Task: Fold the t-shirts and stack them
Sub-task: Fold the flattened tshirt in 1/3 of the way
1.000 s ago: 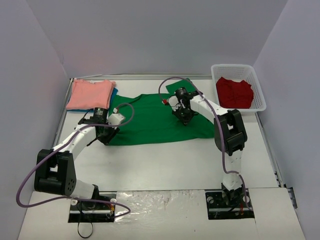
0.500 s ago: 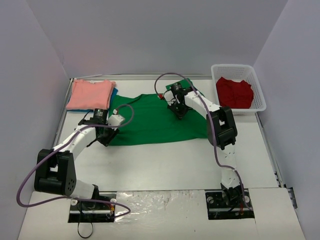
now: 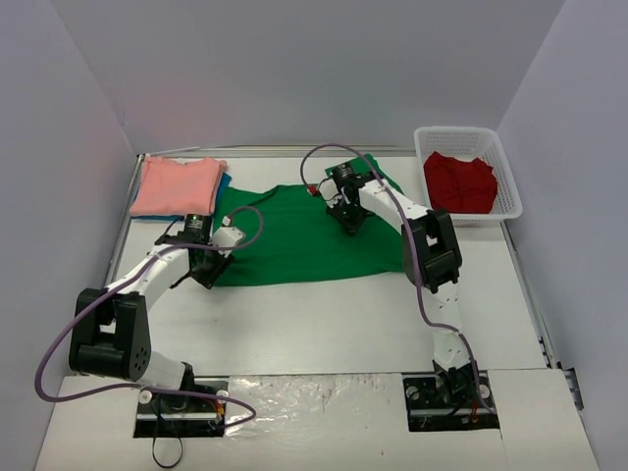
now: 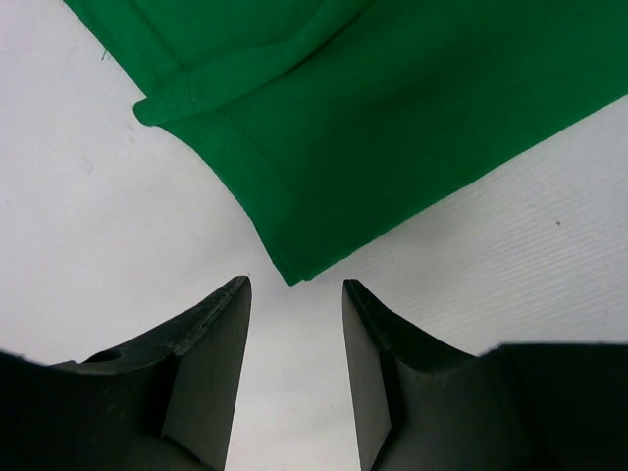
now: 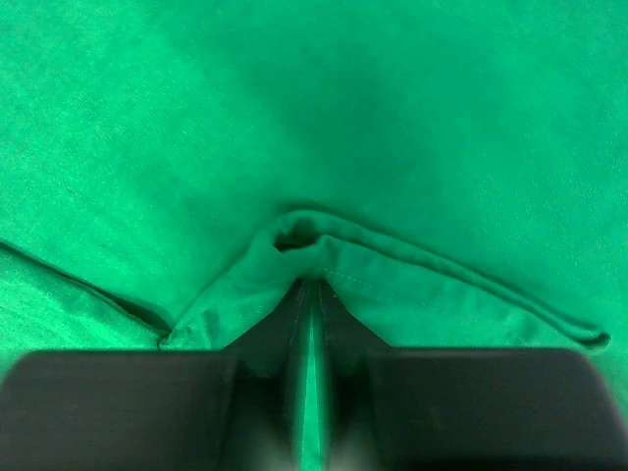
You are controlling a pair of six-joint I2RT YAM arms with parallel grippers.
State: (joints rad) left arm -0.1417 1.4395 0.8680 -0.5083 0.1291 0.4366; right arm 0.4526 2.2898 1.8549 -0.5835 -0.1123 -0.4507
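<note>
- Top: the green shirt [image 3: 304,245] is lying spread mid-way across the table [image 3: 324,324]. The pink shirt [image 3: 177,184] is resting on the teal shirt [image 3: 225,183] in the far left corner. The red shirt [image 3: 458,181] is sitting in the basket [image 3: 505,201].
- Left wrist: the left gripper [image 4: 294,289] is hovering with its jaws parted, just short of the green shirt's corner.
- Right wrist: the right gripper [image 5: 310,289] is pinching a raised fold of the green shirt, jaws closed on it.

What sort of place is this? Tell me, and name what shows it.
Probably a robot lab test cell: plain walls box in a white table, where a green t-shirt lies spread near a white basket.
</note>
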